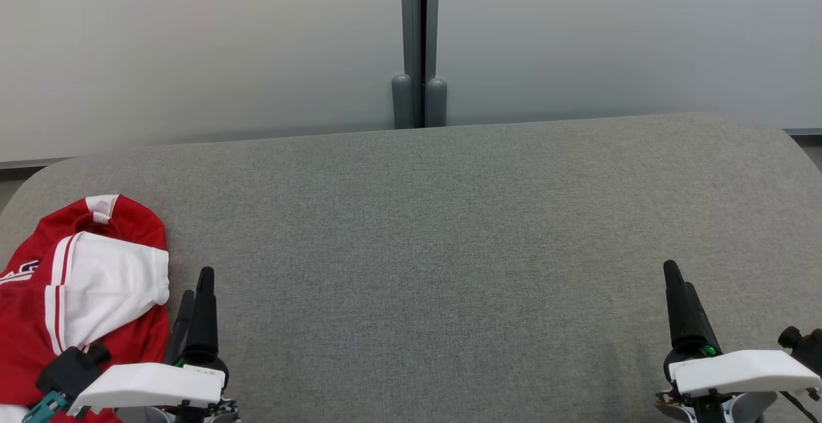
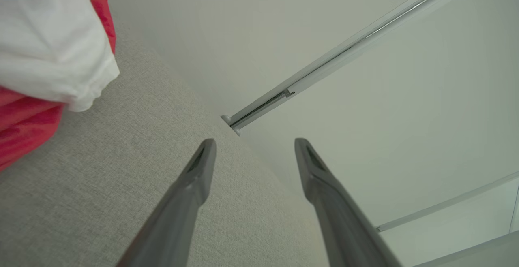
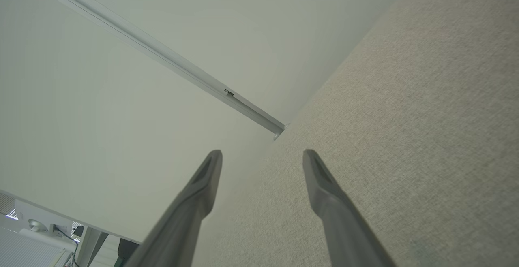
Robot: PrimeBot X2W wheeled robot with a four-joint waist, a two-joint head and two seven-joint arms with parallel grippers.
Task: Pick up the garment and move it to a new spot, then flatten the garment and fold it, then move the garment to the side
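Observation:
A red and white garment [image 1: 83, 282] lies loosely folded at the near left corner of the grey fabric table [image 1: 437, 237]. In the left wrist view its white sleeve and red body [image 2: 48, 52] fill the upper left. My left gripper [image 1: 196, 285] hovers just right of the garment, apart from it; its two dark fingers stand open with nothing between them [image 2: 253, 143]. My right gripper [image 1: 673, 275] is at the near right of the table, far from the garment, and its fingers are spread open and empty too [image 3: 261, 155].
Pale wall panels [image 1: 192, 51] rise behind the table, joined by a grey vertical post [image 1: 420, 44] at the middle. The table's far corners are rounded. Grey cloth stretches between the two grippers.

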